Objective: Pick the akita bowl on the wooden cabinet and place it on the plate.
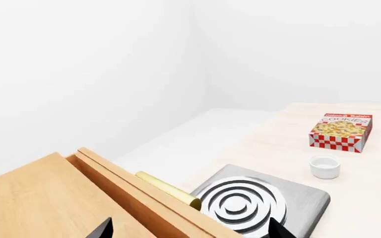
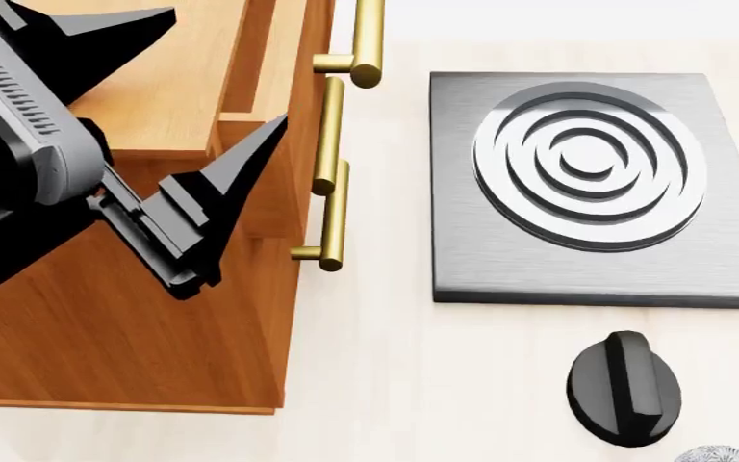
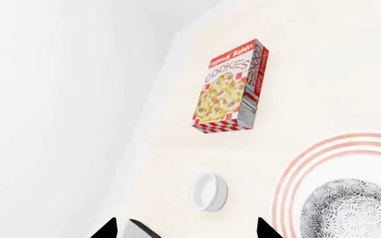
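Note:
The wooden cabinet (image 2: pixel 151 289) fills the left of the head view, with brass handles (image 2: pixel 331 173) on its front. My left gripper (image 2: pixel 213 75) hovers over its top, open, with nothing between the fingers. The left wrist view shows bare cabinet top (image 1: pixel 38 198) under that gripper (image 1: pixel 190 233). In the right wrist view an akita bowl (image 3: pixel 349 210) sits inside the red-ringed plate (image 3: pixel 295 171). My right gripper (image 3: pixel 185 230) stands open beside that plate, holding nothing. A sliver of speckled bowl (image 2: pixel 716 454) shows at the head view's bottom edge. No bowl shows on the visible cabinet top.
A grey burner plate (image 2: pixel 575 279) with raised rings lies right of the cabinet, and a black knob (image 2: pixel 623 388) sits in front of it. A small white cup (image 1: pixel 325 165) and a cookies box (image 1: pixel 341 131) stand farther out on the pale counter. A white wall runs behind.

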Controlling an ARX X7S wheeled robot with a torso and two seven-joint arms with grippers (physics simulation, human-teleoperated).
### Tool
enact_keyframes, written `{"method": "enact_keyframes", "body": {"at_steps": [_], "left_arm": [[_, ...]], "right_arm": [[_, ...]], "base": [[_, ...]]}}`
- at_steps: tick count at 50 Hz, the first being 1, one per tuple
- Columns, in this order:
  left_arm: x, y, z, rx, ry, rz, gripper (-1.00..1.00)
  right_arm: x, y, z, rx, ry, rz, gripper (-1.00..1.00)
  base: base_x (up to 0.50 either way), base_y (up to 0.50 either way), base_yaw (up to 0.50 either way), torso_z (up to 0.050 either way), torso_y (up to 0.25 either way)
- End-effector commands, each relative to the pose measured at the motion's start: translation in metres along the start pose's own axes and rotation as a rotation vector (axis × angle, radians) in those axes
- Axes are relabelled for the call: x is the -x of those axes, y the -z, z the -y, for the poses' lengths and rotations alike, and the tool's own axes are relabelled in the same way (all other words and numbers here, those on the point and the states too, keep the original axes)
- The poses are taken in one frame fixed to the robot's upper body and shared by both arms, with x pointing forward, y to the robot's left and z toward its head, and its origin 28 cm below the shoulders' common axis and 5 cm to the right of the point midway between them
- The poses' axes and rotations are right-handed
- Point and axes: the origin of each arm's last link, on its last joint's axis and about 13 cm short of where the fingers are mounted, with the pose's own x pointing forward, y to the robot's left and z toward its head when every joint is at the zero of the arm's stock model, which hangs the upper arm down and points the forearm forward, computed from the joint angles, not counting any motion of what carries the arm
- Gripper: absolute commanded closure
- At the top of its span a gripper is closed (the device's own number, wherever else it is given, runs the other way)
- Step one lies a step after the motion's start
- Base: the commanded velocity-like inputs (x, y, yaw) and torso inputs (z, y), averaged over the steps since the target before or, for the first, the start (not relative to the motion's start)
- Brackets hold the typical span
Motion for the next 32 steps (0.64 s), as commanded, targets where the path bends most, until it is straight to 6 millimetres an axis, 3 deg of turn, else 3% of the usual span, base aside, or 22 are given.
{"method": "enact_keyframes", "body": {"at_steps": [1,15,32], "left_arm": [[0.006,0.015,-0.002,0.006,-0.027,-0.069,-1.00],[0.006,0.018,-0.001,0.016,-0.027,-0.067,-1.00],[0.008,0.017,-0.001,0.016,-0.029,-0.065,-1.00]], "right_arm": [[0.019,-0.003,-0.043,0.095,-0.143,0.020,-1.00],[0.046,-0.002,-0.086,0.178,-0.319,0.025,-1.00],[0.097,0.000,-0.131,0.265,-0.580,0.023,-1.00]], "base": [[0.00,0.00,0.00,0.000,0.000],[0.00,0.00,0.00,0.000,-0.001],[0.00,0.00,0.00,0.000,-0.001]]}}
